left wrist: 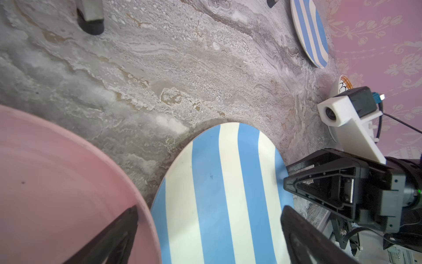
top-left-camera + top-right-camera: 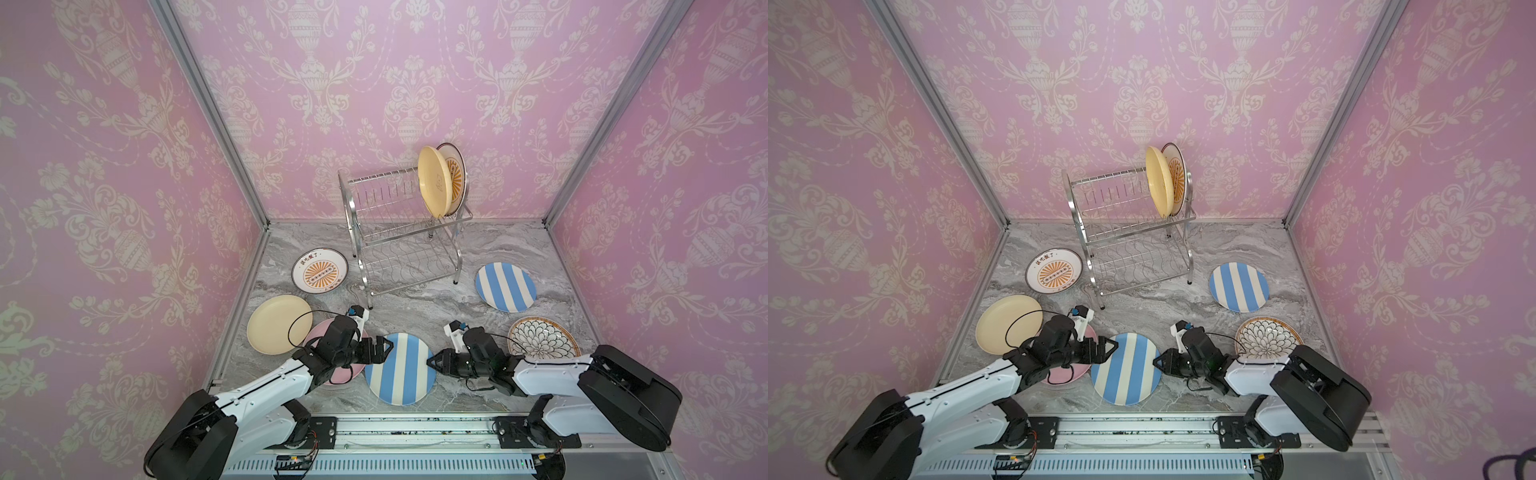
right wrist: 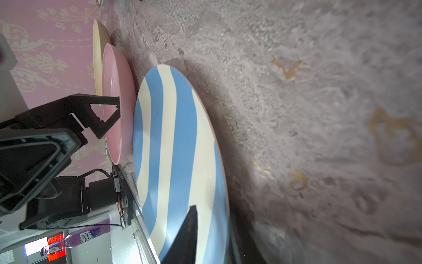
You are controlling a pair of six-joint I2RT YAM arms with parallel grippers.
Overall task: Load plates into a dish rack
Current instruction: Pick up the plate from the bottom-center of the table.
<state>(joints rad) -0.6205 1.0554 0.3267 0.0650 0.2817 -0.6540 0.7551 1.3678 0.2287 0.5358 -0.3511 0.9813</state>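
Chinese characters, not surely legible, on the tabletop sunburst plate

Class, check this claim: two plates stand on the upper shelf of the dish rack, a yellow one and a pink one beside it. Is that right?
No. The plate beside the yellow plate on the upper shelf of the dish rack is an orange sunburst plate, not pink, as both top views show.

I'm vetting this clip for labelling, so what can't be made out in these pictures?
- pink plate: mostly under the left arm in both top views.
- black-petal plate: near rim under the right arm.
- racked sunburst plate: largely behind the yellow plate.
- right gripper: both fingers show, cut off in the right wrist view; grip on near striped plate unclear.
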